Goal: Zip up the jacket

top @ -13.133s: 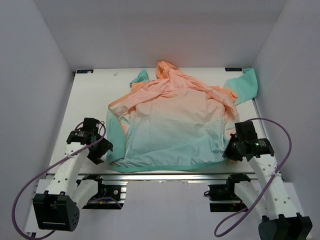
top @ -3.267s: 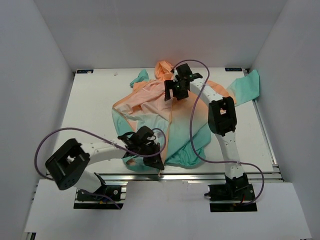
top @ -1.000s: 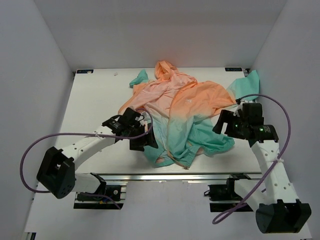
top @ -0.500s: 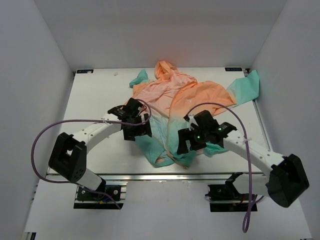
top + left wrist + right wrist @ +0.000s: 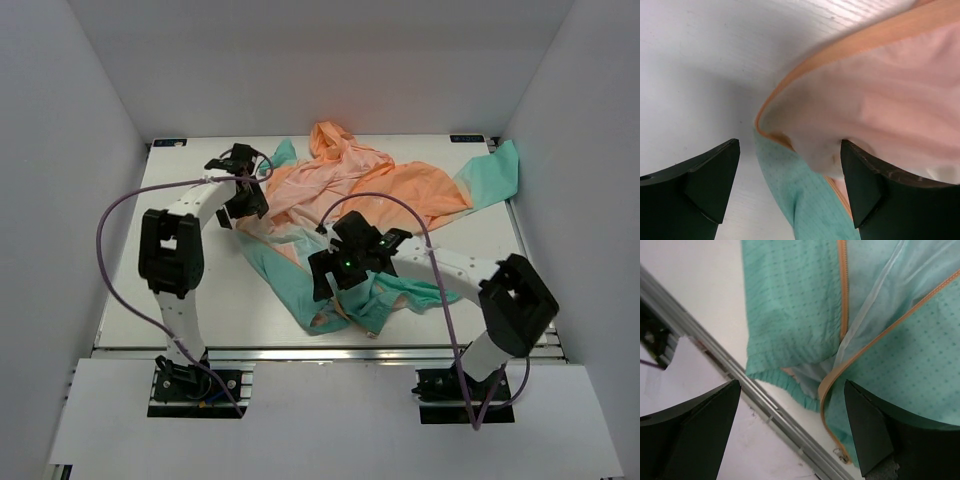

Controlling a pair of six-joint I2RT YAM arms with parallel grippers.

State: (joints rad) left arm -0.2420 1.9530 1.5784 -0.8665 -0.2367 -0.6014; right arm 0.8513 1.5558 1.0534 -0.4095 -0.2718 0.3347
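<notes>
The jacket lies crumpled in the middle of the table, peach at the far side and teal toward the front. My left gripper is at its far left edge. In the left wrist view it stands open over a peach fold with an orange edge and a teal strip. My right gripper hovers open over the teal hem near the front. In the right wrist view two orange zipper tapes run apart, with a small metal piece at one tape's end.
An aluminium rail runs along the table's front edge and passes right below the hem. A teal sleeve reaches the far right corner. White walls enclose the table on three sides.
The left gripper has moved away to the jacket's far left edge. The right gripper has swung left over the front hem. The teal front now lies in folds.
</notes>
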